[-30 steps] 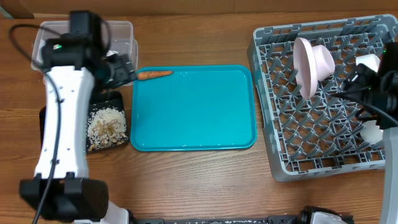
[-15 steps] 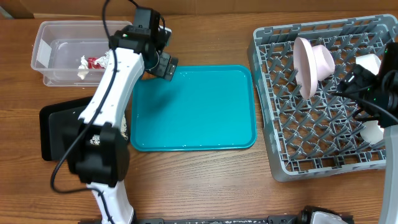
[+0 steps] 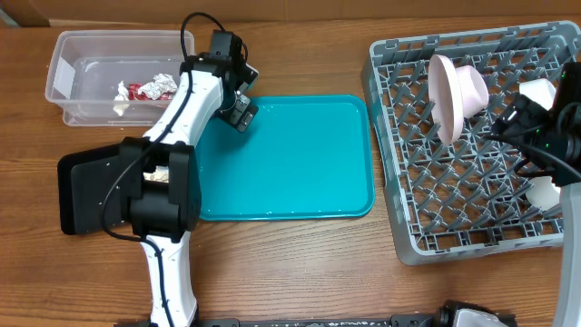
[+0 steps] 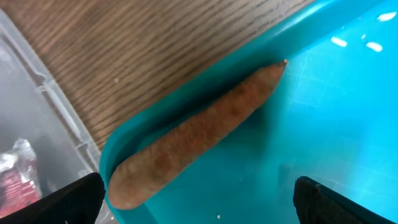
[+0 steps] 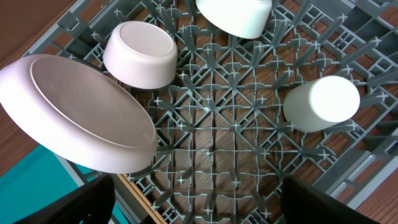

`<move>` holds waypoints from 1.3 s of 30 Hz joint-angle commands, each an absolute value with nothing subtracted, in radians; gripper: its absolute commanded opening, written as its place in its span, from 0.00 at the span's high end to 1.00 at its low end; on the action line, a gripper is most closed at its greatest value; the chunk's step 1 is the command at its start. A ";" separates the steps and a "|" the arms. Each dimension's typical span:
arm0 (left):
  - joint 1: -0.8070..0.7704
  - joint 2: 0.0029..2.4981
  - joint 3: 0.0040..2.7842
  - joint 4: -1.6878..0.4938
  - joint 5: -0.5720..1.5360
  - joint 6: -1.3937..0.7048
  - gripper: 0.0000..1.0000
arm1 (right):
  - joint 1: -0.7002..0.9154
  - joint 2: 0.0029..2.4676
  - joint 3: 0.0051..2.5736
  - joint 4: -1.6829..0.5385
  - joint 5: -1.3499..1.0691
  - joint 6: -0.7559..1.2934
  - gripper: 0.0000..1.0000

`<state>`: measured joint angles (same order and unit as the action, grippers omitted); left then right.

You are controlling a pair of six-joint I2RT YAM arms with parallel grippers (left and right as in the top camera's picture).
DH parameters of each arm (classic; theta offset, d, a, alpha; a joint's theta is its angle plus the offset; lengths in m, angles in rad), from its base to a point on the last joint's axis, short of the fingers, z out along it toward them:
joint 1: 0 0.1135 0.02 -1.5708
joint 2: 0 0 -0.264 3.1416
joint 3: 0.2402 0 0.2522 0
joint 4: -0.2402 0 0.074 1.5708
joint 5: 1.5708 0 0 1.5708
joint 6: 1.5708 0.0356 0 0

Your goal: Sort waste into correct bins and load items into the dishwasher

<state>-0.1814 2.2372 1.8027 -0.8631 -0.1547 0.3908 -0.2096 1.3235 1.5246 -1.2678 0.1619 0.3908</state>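
Progress check for you: most of this one looks done. Over by the right edge of the tabletop, the dish rack (image 3: 472, 218) has the pink plate (image 5: 81, 112) leaning on its pegs, two white bowls (image 5: 140, 53) upside down and the white cup (image 5: 323, 102) on its side. I can't pick out the chopsticks for sure, so look for those yourself.

Near the far-left corner of the tabletop, the clear tub (image 3: 64, 54) holds the red-and-white wrappers (image 3: 141, 89) and some white tissue (image 3: 163, 84). The black tray (image 3: 86, 186) sits at the left edge, with food scraps (image 3: 159, 174) peeking out from behind the arm.

What's left, as far as I can see, is the carrot (image 4: 199, 134). It's lying loose in the far-left corner of the teal tray (image 3: 300, 182), snug along the rim. Your left end effector (image 4: 202, 199) hangs right over it, fingers spread wide and gripping nothing. The fat end sits just beside one finger, but I can't tell if they touch.

Your right end effector (image 5: 199, 202) hovers over the rack, also spread wide and empty.

My guess is the carrot goes to the black tray with the scraps, and then you're basically finished.
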 commanded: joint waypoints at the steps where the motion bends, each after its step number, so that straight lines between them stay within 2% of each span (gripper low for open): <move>1: -0.176 2.272 1.808 -0.862 -0.156 0.422 0.02 | -0.213 1.326 1.531 -1.262 0.163 0.385 0.13; 11: -0.178 2.302 1.808 -0.866 -0.099 0.418 0.03 | -0.213 1.326 1.531 -1.262 0.163 0.385 0.12; 18: -0.177 2.302 1.808 -0.931 -0.006 0.410 0.19 | -0.213 1.326 1.531 -1.259 0.163 0.385 0.13; 21: -0.178 2.302 1.808 -0.948 0.001 0.385 0.22 | -0.213 1.326 1.531 -1.259 0.163 0.385 0.13; 22: -0.178 2.302 1.808 -0.950 0.001 0.384 0.25 | -0.213 1.326 1.531 -1.259 0.163 0.385 0.12; 23: -0.178 2.302 1.808 -0.957 0.001 0.384 0.33 | -0.213 1.326 1.531 -1.259 0.163 0.385 0.13; 27: -0.178 2.302 1.808 -0.997 0.001 0.384 0.41 | -0.213 1.326 1.531 -1.259 0.163 0.385 0.13; 28: -0.178 2.302 1.808 -1.010 0.001 0.385 0.40 | -0.213 1.326 1.531 -1.259 0.163 0.385 0.13; 31: -0.178 2.302 1.808 -1.015 -0.004 0.385 0.19 | -0.213 1.326 1.531 -1.258 0.163 0.385 0.13; 35: -0.178 2.302 1.808 -0.984 -0.009 0.385 0.04 | -0.213 1.326 1.531 -1.259 0.163 0.385 0.13; 39: -0.178 2.302 1.808 -0.934 -0.011 0.385 0.02 | -0.213 1.326 1.531 -1.259 0.163 0.385 0.13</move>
<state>-0.1764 2.2631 1.8259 -0.9543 -0.0704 0.3904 -0.2096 1.3235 1.5246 -1.2644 0.1612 0.3908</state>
